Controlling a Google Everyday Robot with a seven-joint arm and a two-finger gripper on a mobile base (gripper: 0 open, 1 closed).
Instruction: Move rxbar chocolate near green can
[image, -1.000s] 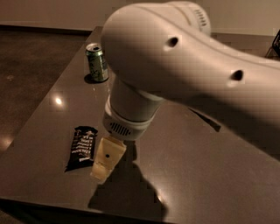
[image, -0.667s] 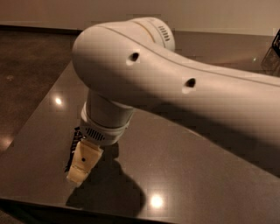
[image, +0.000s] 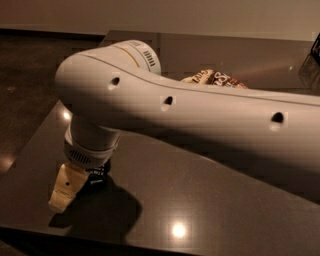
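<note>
**Arm** (image: 200, 120): a thick white arm crosses the view from the right edge to the upper left. It turns down at the wrist (image: 90, 145) toward the near left part of the bench (image: 225, 210).

**Pincer** (image: 61, 197): it sits below the wrist, over the near left part of the bench, pointing down and to the left. Only its cream-coloured outer side is exposed. The tip is at or just above the dark surface; contact cannot be determined. Whether the pincer is open or closed cannot be told, and no hold on any item can be confirmed.

**Snack bar** (image: 98, 175): a black wrapper with a trace of white lettering lies on the bench under the wrist, just to the right of the pincer and close against its base. The wrist and its shadow hide most of the wrapper, so only a small part shows. Whether the pincer touches it cannot be determined.

**Chip bag** (image: 215, 77): a cream-and-brown bag shows above the arm, toward the far side of the bench, well apart from the snack bar.

**Bench surface**: dark and glossy, with a bright light reflection (image: 178, 230) near the front edge.
</note>
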